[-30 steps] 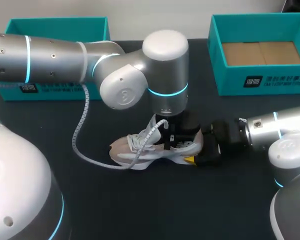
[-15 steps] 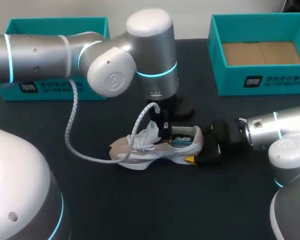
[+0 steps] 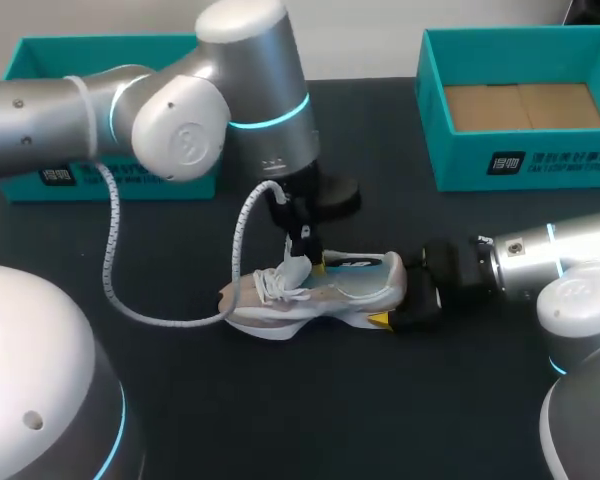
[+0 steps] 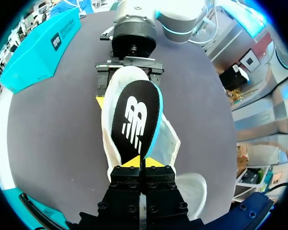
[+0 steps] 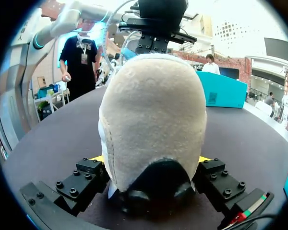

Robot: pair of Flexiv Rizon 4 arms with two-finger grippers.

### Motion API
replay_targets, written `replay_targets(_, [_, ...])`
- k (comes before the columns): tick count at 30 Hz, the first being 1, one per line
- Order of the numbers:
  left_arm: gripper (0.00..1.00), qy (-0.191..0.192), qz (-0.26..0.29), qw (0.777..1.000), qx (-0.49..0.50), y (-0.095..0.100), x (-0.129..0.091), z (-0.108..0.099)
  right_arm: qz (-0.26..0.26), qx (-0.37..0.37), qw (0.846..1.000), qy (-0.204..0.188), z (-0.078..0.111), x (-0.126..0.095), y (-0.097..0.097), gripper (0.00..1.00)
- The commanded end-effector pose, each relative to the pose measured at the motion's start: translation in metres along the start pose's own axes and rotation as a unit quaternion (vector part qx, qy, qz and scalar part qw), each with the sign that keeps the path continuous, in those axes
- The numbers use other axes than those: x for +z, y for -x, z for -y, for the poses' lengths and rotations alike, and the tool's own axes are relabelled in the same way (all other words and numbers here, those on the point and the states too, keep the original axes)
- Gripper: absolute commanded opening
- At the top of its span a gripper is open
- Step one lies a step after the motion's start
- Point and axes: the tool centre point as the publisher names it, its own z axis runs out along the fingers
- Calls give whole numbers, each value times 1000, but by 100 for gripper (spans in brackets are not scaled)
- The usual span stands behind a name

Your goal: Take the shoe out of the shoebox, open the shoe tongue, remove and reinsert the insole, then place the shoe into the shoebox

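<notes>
Beige-and-white lace-up sneaker (image 3: 310,298) stands on its sole on the black table (image 3: 280,420), just below the middle of the head view, with its toe to the left and its heel to the right. The right gripper (image 3: 402,296), coming in from the right edge, has its fingers spread around the heel and pressed against both sides of it. The left gripper (image 3: 306,243) hangs over the shoe's opening. Its fingers pinch the middle of a black foam insole with a white logo (image 4: 134,117), which stretches ahead of them toward the right gripper. A teal cardboard shoebox (image 3: 432,110) with a brown floor stands open at the upper right, and a second teal box (image 3: 110,48) stands at the upper left.
</notes>
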Motion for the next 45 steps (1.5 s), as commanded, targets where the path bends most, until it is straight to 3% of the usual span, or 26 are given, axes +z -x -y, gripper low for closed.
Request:
replay_targets(1, [0,-24,0,1000,4,-5,-7,-3,1,0,1000,-1,4,4,-2,0])
replay_targets(12, [0,-74,-6,997,32,-17,-23,43,1,0,1000,-1,4,4,-2,0])
replay_targets(23, [0,-84,12,994,72,-16,-18,74,1,0,1000,-1,4,4,-2,0])
replay_targets(25, [12,-87,23,993,82,-18,-16,74,1,0,1000,-1,4,4,-2,0])
replay_targets(33, [33,-113,81,984,116,-25,-17,72,1,0,1000,-1,4,4,-2,0])
replay_targets(37, [33,-121,104,980,119,-26,-18,72,1,0,1000,-1,4,4,-2,0])
replay_targets(40, [44,-121,121,978,122,-27,-16,73,1,0,1000,-1,4,4,-2,0])
replay_targets(45, [41,-126,142,975,115,-26,-6,77,1,0,1000,-1,4,4,-2,0])
